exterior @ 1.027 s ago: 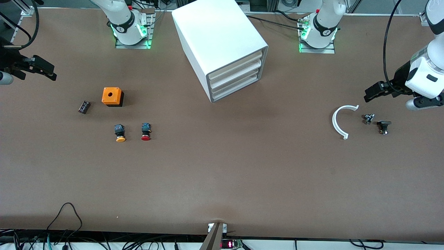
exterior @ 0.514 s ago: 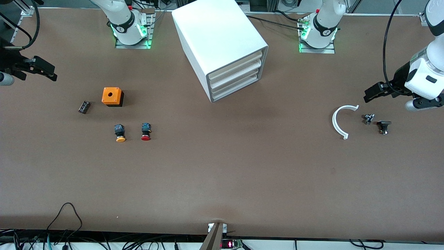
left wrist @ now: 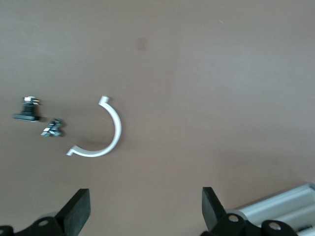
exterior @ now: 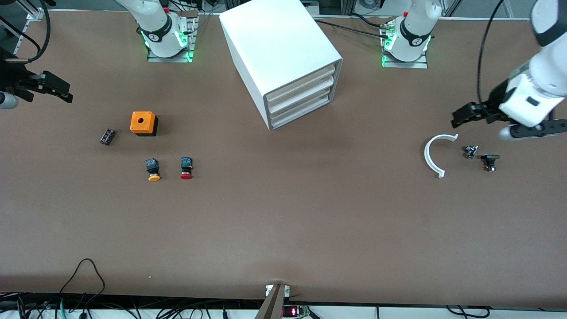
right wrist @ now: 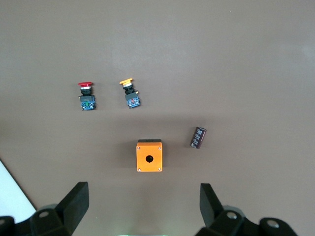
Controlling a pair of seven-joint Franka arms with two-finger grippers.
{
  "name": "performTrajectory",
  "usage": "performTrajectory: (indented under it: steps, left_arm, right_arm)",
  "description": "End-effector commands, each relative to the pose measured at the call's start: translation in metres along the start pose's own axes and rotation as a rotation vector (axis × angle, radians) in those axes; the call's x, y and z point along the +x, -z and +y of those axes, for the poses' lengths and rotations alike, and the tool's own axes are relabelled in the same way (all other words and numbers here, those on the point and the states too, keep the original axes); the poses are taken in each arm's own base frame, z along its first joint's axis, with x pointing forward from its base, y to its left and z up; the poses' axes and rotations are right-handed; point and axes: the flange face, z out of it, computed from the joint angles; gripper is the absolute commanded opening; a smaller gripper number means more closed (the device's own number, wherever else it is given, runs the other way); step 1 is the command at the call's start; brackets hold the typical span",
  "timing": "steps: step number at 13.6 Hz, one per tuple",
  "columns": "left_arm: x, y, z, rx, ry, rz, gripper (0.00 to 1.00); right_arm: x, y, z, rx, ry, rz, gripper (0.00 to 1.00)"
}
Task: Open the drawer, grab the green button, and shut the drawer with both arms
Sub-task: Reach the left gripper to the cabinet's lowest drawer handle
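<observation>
Hovering over the surface [exterior: 283,221] beside a white curved strip [exterior: 435,153], the left hand [exterior: 460,117] is spread and holds nothing. Over its own end, the right hand [exterior: 57,91] is likewise spread, empty. All three drawers, including the lowest drawer [exterior: 303,116], sit shut in the cabinet [exterior: 277,48]; no green button shows.

In front of the cabinet [exterior: 283,57], the table [exterior: 283,212] is bare; all 3 drawers stand closed.

Left gripper [exterior: 458,116] and right gripper [exterior: 66,94] aloft, fingers apart.
</observation>
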Motion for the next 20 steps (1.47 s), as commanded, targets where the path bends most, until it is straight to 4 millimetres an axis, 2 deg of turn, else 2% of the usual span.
performTrajectory:
  steps: [1, 2, 3, 4, 5, 7, 8, 10, 11, 14, 18, 20]
  left_arm:
    - [0.006, -0.042, 0.046, -0.034, -0.076, -0.098, 1.00]
    - [0.005, -0.064, 0.069, -0.031, -0.116, -0.139, 1.00]
    - [0.007, -0.094, 0.090, -0.023, -0.149, -0.186, 1.00]
    - [0.008, -0.131, 0.101, -0.009, -0.177, -0.249, 1.00]
    - [-0.002, -0.166, 0.116, 0.007, -0.236, -0.314, 1.00]
    - [-0.020, -0.217, 0.141, -0.059, -0.280, -0.437, 1.00]
    - [-0.030, -0.245, 0.147, -0.156, -0.225, -0.504, 1.00]
    - [-0.046, -0.302, 0.147, -0.265, -0.122, -0.520, 1.00]
    - [-0.059, -0.322, 0.159, -0.276, -0.142, -0.512, 1.00]
    - [-0.096, -0.345, 0.206, -0.286, -0.233, -0.535, 1.00]
    - [-0.128, -0.357, 0.226, -0.326, -0.229, -0.590, 1.00]
    - [-0.141, -0.363, 0.233, -0.332, -0.239, -0.610, 1.00]
  right_arm:
    - [-0.002, 0.006, 0.004, 0.011, 0.012, 0.004, 1.00]
    - [-0.004, 0.005, 0.003, 0.010, 0.013, 0.002, 1.00]
    - [-0.007, 0.003, 0.004, 0.011, 0.011, 0.007, 1.00]
    - [-0.011, 0.001, 0.004, 0.012, 0.013, 0.013, 1.00]
    - [-0.016, -0.002, 0.004, 0.012, 0.013, 0.019, 1.00]
    - [-0.021, -0.006, 0.005, 0.011, 0.014, 0.034, 1.00]
    - [-0.021, -0.006, 0.005, 0.011, 0.014, 0.036, 1.00]
    - [-0.018, -0.004, 0.005, 0.011, 0.005, 0.037, 1.00]
    - [-0.015, -0.007, 0.004, 0.014, 0.003, 0.030, 1.00]
    - [-0.015, -0.008, 0.005, 0.017, -0.003, 0.027, 1.00]
    - [-0.010, -0.015, 0.007, 0.020, -0.008, 0.010, 1.00]
    - [-0.002, -0.028, 0.006, 0.018, -0.006, -0.016, 1.00]
